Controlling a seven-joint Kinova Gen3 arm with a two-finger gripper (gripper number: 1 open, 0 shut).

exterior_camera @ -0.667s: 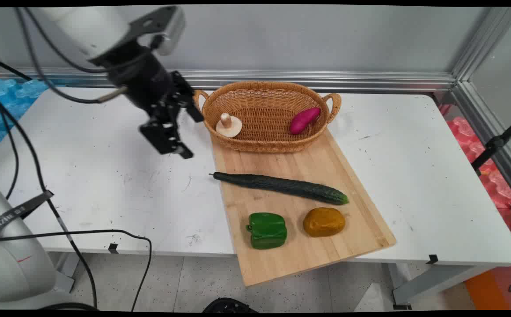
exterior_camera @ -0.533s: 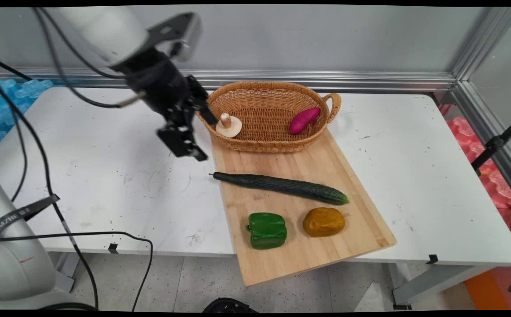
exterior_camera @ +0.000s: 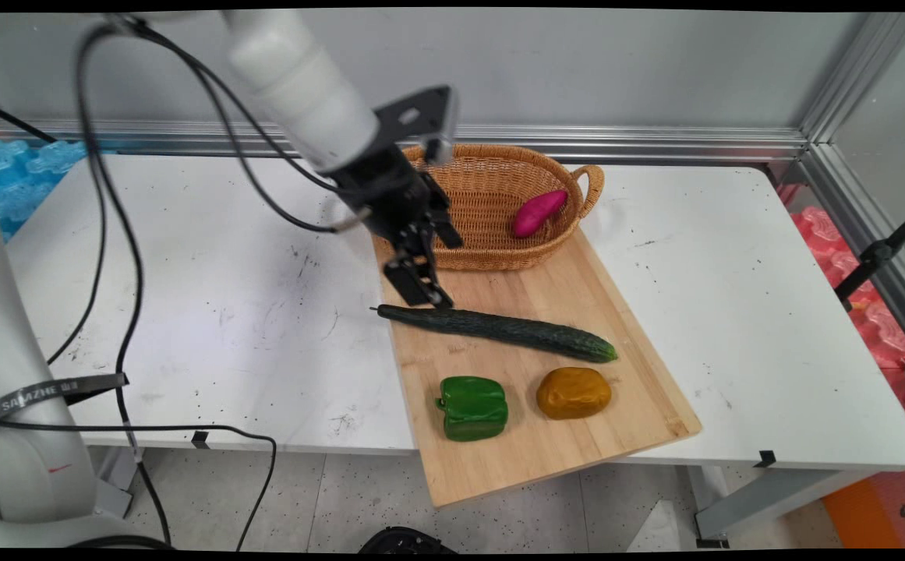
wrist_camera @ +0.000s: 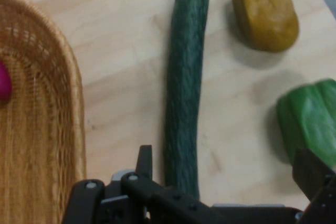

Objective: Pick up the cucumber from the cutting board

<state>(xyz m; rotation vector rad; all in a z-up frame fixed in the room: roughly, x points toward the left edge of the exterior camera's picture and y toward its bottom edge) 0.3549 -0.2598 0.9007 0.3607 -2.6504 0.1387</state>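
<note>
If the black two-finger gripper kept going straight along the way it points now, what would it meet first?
Most likely the long dark green cucumber near its stem end, lying on the wooden cutting board; the open black gripper hangs just above it, though the remaining height is unclear.

A dark green cucumber (exterior_camera: 499, 329) lies on the wooden cutting board (exterior_camera: 577, 288), just under the gripper (exterior_camera: 433, 265). A green bell pepper (exterior_camera: 473, 407) and an ochre vegetable (exterior_camera: 574, 393) sit beyond the cucumber. Beside the gripper stands a wicker basket (exterior_camera: 491, 257) holding a purple sweet potato (exterior_camera: 539, 212).
</note>
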